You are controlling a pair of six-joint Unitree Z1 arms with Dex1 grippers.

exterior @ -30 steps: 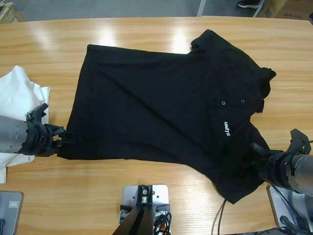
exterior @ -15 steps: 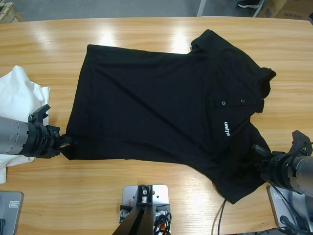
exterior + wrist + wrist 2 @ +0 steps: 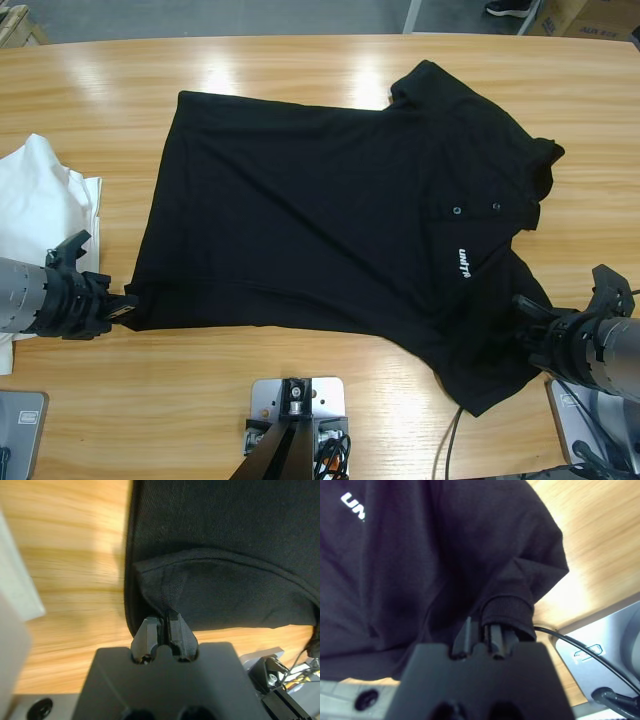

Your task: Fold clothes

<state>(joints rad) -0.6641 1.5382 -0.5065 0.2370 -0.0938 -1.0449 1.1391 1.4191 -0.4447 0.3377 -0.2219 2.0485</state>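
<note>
Black polo [image 3: 330, 230] is soft and limp; our left gripper [image 3: 163, 630] pinches its 8 o'clock hem corner, right gripper [image 3: 485, 630] clamps the 4 o'clock sleeve.

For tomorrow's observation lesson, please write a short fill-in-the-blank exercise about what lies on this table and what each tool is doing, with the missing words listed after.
1. The black polo shirt lies spread out on the ____ table.
2. The left tool is shut on the shirt's bottom ____.
3. The right tool is shut on the cuff of a ____.
4. Beside the left arm lies a ____ garment.

Missing words: wooden; hem; sleeve; white
</note>
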